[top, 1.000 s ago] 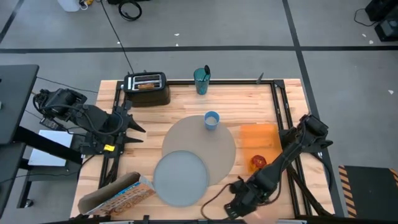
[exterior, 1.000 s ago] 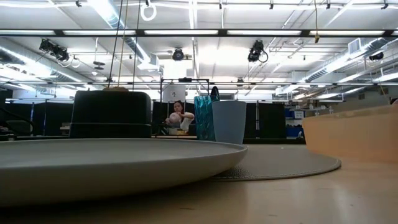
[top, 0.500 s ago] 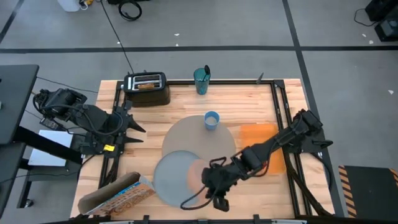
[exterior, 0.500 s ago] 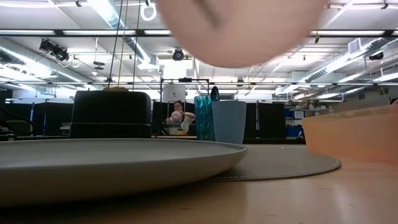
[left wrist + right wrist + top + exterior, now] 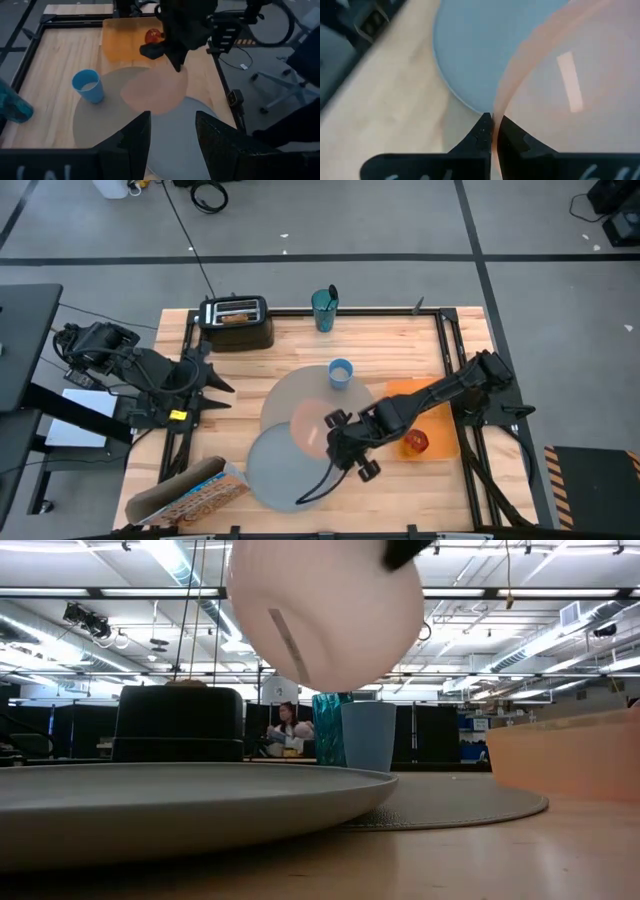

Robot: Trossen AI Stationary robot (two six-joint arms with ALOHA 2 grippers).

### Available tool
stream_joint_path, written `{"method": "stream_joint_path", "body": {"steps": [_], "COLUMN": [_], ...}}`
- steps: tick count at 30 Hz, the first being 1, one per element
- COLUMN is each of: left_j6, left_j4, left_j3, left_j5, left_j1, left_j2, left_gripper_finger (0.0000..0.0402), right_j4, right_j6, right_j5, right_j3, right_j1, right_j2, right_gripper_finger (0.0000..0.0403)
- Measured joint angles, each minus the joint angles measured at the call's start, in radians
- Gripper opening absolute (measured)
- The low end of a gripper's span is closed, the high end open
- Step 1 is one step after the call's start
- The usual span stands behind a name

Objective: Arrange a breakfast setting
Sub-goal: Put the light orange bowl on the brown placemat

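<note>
Over the table (image 5: 300,345), right gripper (image 5: 492,131) pinches the bowl (image 5: 570,90) rim.

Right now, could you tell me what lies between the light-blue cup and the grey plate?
In the high view, the pink bowl, held by the right tool, hangs over the placemat between the light-blue cup and the grey plate.

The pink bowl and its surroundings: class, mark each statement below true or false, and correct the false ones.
1. The right gripper holds the pink bowl by its rim, clear of the table. True.
2. The red apple sits on the grey plate. False: it lies on the orange mat.
3. The light-blue cup stands on the round placemat. True.
4. The left gripper reaches over the plate. False: it waits at the table's left edge.
5. The toaster is lying on its side. False: it stands upright, slots up.
</note>
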Motion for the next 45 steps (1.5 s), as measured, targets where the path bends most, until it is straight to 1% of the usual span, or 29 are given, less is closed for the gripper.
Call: {"method": "stream_joint_path", "body": {"steps": [7,13,16,20,27,31,37,45], "left_j6": [-0.049,-0.050,-0.049,-0.050,-0.064,-0.075,-0.090,-0.089], "left_j4": [0.024,0.078,0.098,0.116,0.127,0.128,0.128,0.129], "left_j3": [0.000,0.000,0.000,0.000,0.000,0.000,0.000,0.000], "left_j5": [-0.049,-0.087,-0.112,-0.128,-0.168,-0.168,-0.168,-0.168], "left_j1": [0.000,0.000,0.000,0.000,0.000,0.000,0.000,0.000], "left_j2": [0.000,0.002,0.002,0.002,0.002,0.002,0.002,0.002], "left_gripper_finger": [0.0164,0.0164,0.0164,0.0164,0.0164,0.0164,0.0164,0.0164], "right_j4": [-0.016,-0.028,-0.010,-0.012,0.066,0.119,0.188,0.209], "right_j6": [-0.293,-0.405,-0.411,-0.411,-0.411,-0.402,-0.399,-0.382], "right_j5": [0.031,0.057,0.064,0.101,0.092,0.067,0.079,0.100], "right_j3": [-0.077,-0.148,-0.178,-0.210,-0.219,-0.232,-0.276,-0.287], "right_j1": [-0.015,-0.033,-0.056,-0.090,-0.132,-0.150,-0.151,-0.159], "right_j2": [0.000,0.001,0.001,0.001,0.001,0.001,0.001,0.001], "right_gripper_finger": [0.0016,0.0016,0.0016,0.0016,0.0016,0.0016,0.0019,0.0033]}}
